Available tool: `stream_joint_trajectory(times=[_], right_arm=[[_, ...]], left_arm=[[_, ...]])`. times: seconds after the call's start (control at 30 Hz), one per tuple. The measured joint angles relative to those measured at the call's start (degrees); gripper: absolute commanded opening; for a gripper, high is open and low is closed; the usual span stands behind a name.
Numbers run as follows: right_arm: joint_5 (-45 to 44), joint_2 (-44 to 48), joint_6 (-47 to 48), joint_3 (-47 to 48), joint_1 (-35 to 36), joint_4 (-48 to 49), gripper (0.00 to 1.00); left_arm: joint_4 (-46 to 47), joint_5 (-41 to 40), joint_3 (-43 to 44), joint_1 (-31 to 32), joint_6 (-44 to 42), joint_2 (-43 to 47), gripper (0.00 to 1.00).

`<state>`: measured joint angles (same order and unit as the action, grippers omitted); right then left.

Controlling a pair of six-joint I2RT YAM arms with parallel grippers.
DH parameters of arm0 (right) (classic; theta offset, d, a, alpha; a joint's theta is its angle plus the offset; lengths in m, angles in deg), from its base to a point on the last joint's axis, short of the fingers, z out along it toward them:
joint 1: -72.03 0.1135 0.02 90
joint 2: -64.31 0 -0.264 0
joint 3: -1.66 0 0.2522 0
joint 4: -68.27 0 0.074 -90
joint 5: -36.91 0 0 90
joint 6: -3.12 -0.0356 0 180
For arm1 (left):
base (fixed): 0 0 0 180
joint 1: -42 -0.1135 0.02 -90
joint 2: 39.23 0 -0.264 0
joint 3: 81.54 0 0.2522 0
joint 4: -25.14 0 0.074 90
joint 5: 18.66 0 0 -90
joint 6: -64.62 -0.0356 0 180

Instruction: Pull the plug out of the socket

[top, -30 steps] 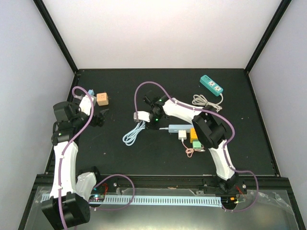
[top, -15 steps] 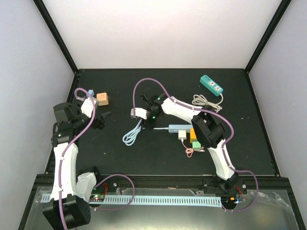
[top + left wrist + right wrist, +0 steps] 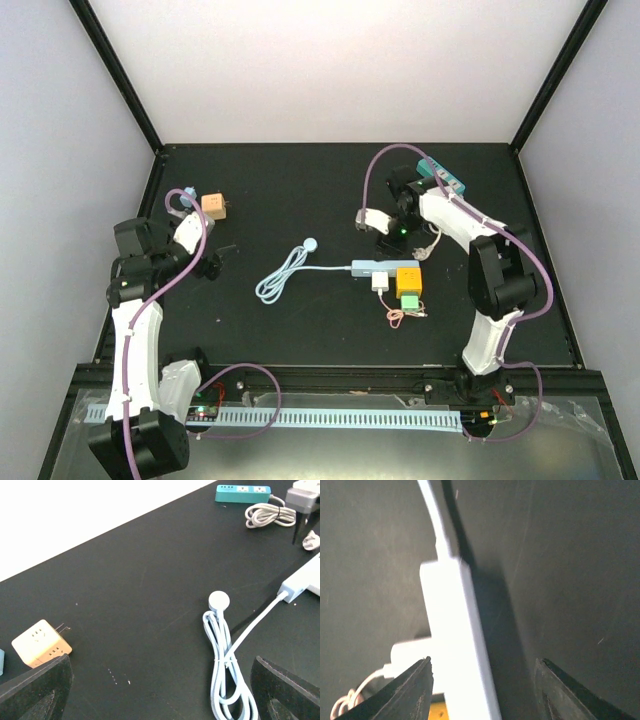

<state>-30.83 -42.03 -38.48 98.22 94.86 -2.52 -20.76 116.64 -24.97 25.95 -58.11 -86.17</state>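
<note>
Just beside right fingers (image 3: 412, 692), white plug (image 3: 409, 653)

Left of white power strip (image 3: 375, 268): coiled blue cable (image 3: 283, 277) lies flat.
Near side: white plug (image 3: 381, 283), yellow adapter (image 3: 408, 277), green adapter (image 3: 410, 298) crowd in.
Far side: bare table (image 3: 300, 190), then white cable coil (image 3: 270, 516).

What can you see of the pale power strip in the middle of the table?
The power strip is a slim pale bar, plastic by its look, lying flat on the black table near the middle. Its cord leaves the left end and lies coiled on the table. A white plug and a yellow cube adapter sit against its near long side.
</note>
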Motion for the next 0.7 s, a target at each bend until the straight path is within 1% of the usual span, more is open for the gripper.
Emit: stream_joint_trajectory(times=[0.13,0.33,0.7], right_arm=[[-2.49,1.9,3.5,-5.64,-2.14,-1.99,0.55],[-6.05,4.83,6.78,-9.88,-3.1,-1.68,0.48],[-8.55,7.1,7.61,-13.22,-3.02,3.63,0.47]], left_arm=[[-0.59,1.03,0.0,0.02,-0.2,-1.05,0.99],[-0.63,1.79,0.0,0.02,0.37,-1.9,0.99],[-0.44,2.38,0.0,0.07,1.29,-1.88,0.99]])
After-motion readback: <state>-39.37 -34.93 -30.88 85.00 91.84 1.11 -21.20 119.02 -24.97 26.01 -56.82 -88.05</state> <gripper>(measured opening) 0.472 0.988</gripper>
